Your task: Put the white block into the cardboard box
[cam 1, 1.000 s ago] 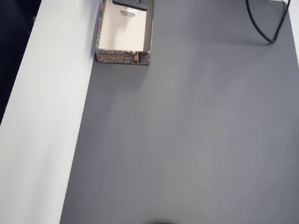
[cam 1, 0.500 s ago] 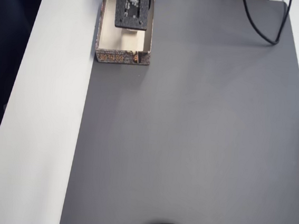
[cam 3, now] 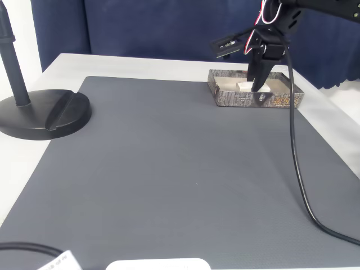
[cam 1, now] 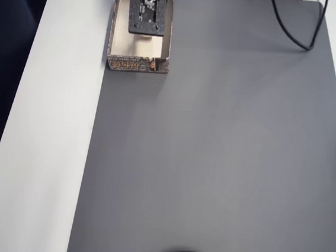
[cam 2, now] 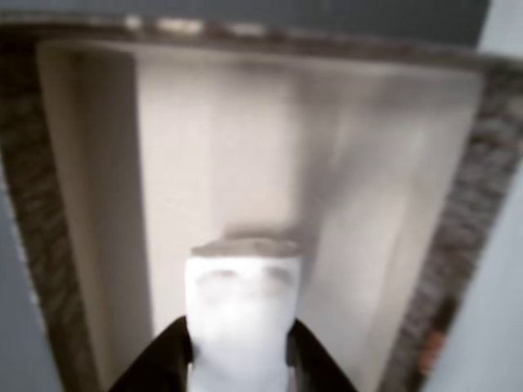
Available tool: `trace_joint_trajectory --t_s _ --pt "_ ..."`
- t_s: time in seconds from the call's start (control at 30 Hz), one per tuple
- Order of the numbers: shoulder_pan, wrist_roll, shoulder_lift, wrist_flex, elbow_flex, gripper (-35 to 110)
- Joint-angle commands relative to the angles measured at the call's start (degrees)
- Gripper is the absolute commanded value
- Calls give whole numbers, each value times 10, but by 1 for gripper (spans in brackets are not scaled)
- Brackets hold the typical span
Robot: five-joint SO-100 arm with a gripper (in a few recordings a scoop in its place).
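Note:
The cardboard box (cam 1: 137,65) sits at the top left of the grey mat in the overhead view, and at the far right in the fixed view (cam 3: 253,100). My gripper (cam 3: 254,87) reaches down into it. In the overhead view the gripper (cam 1: 147,17) covers the block. In the wrist view the gripper (cam 2: 237,336) is shut on the white block (cam 2: 243,302), with a black finger (cam 2: 163,359) hugging each side, above the cream box floor (cam 2: 270,147). The white block (cam 3: 245,86) is low inside the box, and I cannot tell if it touches the floor.
A grey mat (cam 1: 213,154) covers most of the white table (cam 1: 55,121). A black round stand base (cam 3: 45,115) with a pole stands at the left. A black cable (cam 3: 292,140) trails down the right side. A flat white object (cam 3: 157,264) lies at the near edge.
The gripper has moved further over and down into the box. The white block end that showed under it in the overhead view is now covered.

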Motion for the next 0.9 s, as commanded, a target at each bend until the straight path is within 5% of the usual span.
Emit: trace_joint_trajectory --t_s 0.0,0.87 --pt "10 27 8 -21 -43 -2" --pt "15 42 -11 -33 -52 -2"
